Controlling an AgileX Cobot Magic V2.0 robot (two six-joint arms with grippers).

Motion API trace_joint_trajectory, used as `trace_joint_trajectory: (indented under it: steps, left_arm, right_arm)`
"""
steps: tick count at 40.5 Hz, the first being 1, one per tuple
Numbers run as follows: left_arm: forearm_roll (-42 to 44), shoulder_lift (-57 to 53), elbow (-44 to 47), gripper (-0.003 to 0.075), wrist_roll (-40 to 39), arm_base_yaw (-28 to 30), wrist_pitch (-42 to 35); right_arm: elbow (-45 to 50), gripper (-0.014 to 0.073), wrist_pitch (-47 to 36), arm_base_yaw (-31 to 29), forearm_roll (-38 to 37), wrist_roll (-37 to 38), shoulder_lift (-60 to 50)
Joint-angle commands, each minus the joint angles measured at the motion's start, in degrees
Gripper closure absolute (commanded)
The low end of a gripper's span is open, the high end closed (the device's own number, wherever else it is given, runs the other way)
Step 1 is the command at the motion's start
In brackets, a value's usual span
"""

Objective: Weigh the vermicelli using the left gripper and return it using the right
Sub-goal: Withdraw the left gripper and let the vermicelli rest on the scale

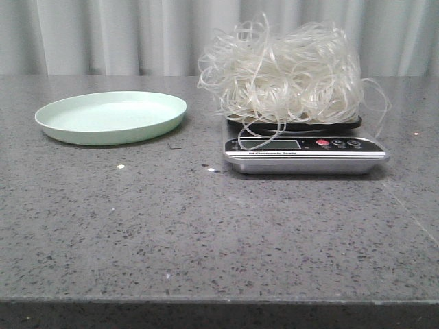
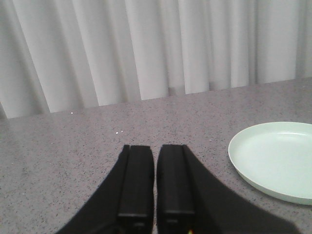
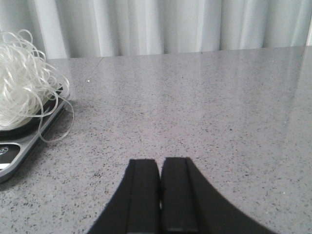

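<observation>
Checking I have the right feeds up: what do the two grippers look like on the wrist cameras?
The left gripper and the right gripper look alike: two flat, matte black rectangular fingers side by side, flaring into a wider black base. No cables, markings or sleeves show.

Whitish vermicelli (image 1: pixel 291 72), mint-green plate (image 1: pixel 110 116)

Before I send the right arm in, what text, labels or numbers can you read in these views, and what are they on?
"Electronic Scale", roughly: small dark print on the scale front panel, faint, so only probable.
Scale display: no digits legible.
Labels by the red and dark buttons: too small to read.
Vermicelli, green plate, table, left gripper, right gripper: no text visible.
</observation>
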Motion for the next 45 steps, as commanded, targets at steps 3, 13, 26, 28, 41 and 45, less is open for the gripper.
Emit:
trace_joint_trajectory:
  steps: [3,13,26,28,41,45]
  left_arm:
    - [-0.7,-0.1,-0.3,0.0583,-0.4,0.0,-5.1]
    - [-1.3,-0.1,-0.3,0.0583,-0.6,0.0,-5.1]
    - [-4.3,-0.1,-0.3,0.0583,-0.6,-1.4,-5.1]
    - [-4.3,-0.1,-0.3,0.0583,-0.6,-1.4,-5.1]
    - [-4.3,-0.1,-0.3,0.0583,-0.6,-1.4,-5.1]
    - [-4.3,-0.1,-0.3,0.0583,-0.6,-1.4,-5.1]
  right_arm:
    - [-0.5,0.0443,-7.2,-0.4,0.4,-0.3,-1.0]
    - [-5.7,0.0443,-10.5,-0.4,4.3,-0.3,0.2]
    - [-29.0,0.0443,-3.2,-0.4,4.3,-0.3,19.9]
    - [-34.0,0.0443,0.4,-0.4,4.3,-0.3,24.0]
    - [-63.7,0.0438,21.3,7.6,4.3,-8.0,48.9]
    - [-69.8,0.0369,26.8,10.2,4.3,-9.7,55.3]
